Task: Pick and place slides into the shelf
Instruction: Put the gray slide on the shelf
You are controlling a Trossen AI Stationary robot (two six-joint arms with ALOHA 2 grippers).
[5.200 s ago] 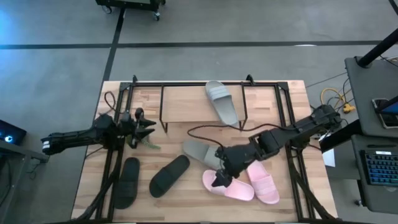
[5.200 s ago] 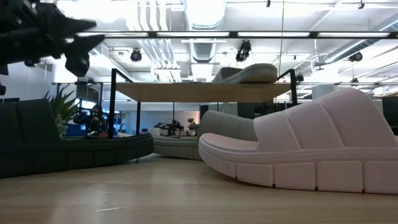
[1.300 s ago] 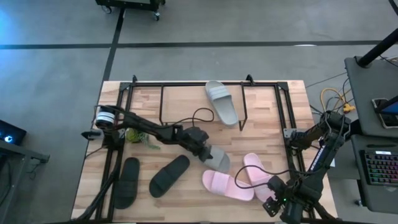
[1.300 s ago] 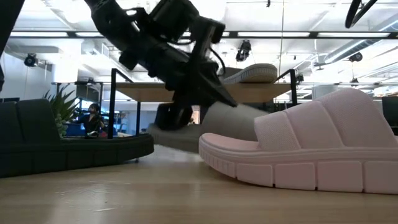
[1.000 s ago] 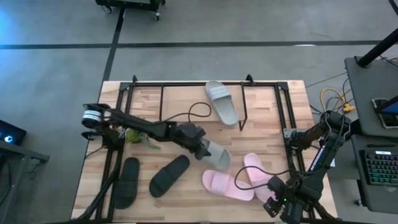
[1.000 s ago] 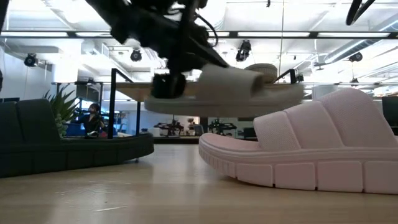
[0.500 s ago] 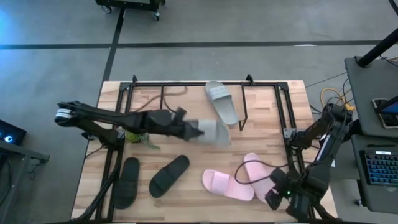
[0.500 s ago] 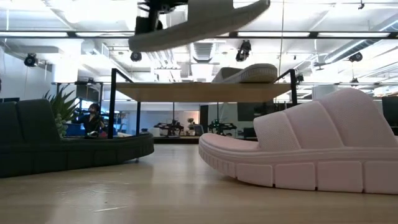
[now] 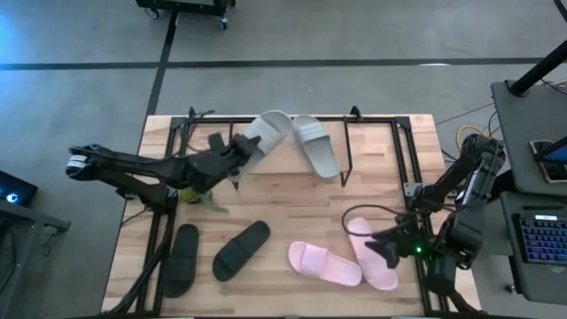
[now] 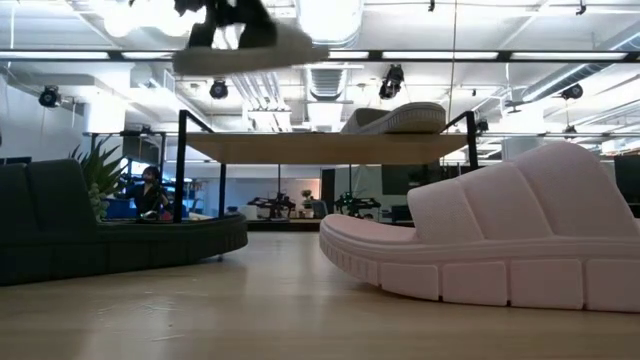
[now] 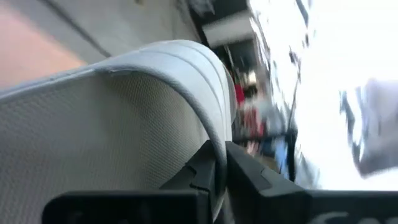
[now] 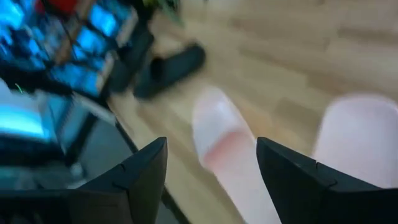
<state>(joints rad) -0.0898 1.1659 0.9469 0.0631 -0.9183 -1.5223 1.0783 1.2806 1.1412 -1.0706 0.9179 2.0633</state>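
From above, the left pincer (image 9: 237, 152) holds a pale grey-green slide (image 9: 266, 134) over the shelf (image 9: 288, 168); its twin (image 9: 316, 145) lies just beyond that slide on the shelf's wooden board. The low view alone gives height: the held slide (image 10: 243, 48) hangs clear above the board (image 10: 320, 148), while the second grey-green slide (image 10: 395, 118) rests on it. The left wrist view (nothing else reads clearly there) shows the two dark fingers (image 11: 239, 174) clamped together on the edge of the slide's wide strap (image 11: 186, 68).

No brand, label or writing can be read on any slide.

The right pincer (image 9: 384, 251) waits at the counter's (image 9: 266, 199) right side, directly over the pink slide (image 9: 374, 254), its jaws spread wide and holding nothing. Its wrist view shows the other pink slide (image 12: 230, 162) ahead between its fingers (image 12: 140, 177), with the black slides (image 12: 168, 68) farther off. From above, those two black slides (image 9: 241, 249) lie on the counter well short of the left pincer, on its near side
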